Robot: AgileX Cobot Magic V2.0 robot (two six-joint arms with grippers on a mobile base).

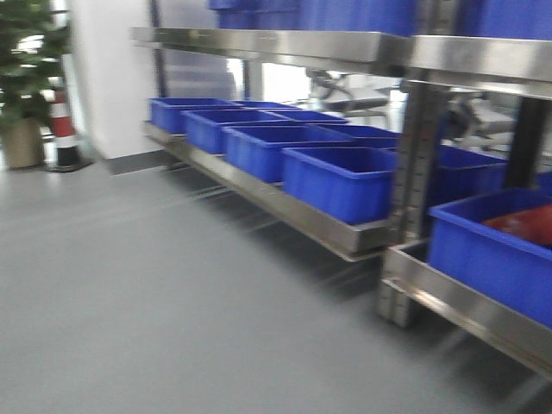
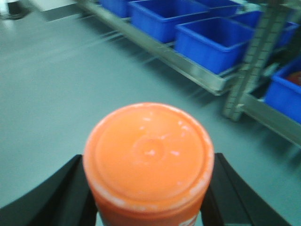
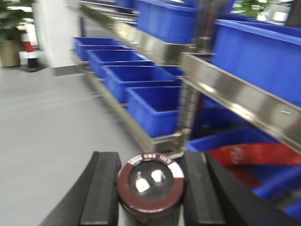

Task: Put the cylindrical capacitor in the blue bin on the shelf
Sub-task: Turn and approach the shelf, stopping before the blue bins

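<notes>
The cylindrical capacitor [image 3: 150, 186], a stubby dark brown cylinder with two metal terminals on its top, sits between the black pads [image 3: 101, 188] of my right gripper [image 3: 150, 165], which is shut on it. My left gripper [image 2: 148, 188] is shut on an orange round-topped container [image 2: 148, 150]. The stainless-steel shelf [image 1: 293, 207] runs along the right, and its rail [image 3: 235, 94] shows ahead in the right wrist view. A row of blue bins [image 1: 341, 181] stands on its lower tier, some way ahead of both grippers. Neither gripper shows in the front view.
One blue bin [image 1: 492, 250] at the right holds something red [image 1: 526, 226]. More blue bins stand on the upper tier [image 3: 164, 19]. A steel upright [image 1: 414, 198] stands between shelf sections. A potted plant [image 1: 26, 78] and a striped cone [image 1: 62, 129] stand at the far left.
</notes>
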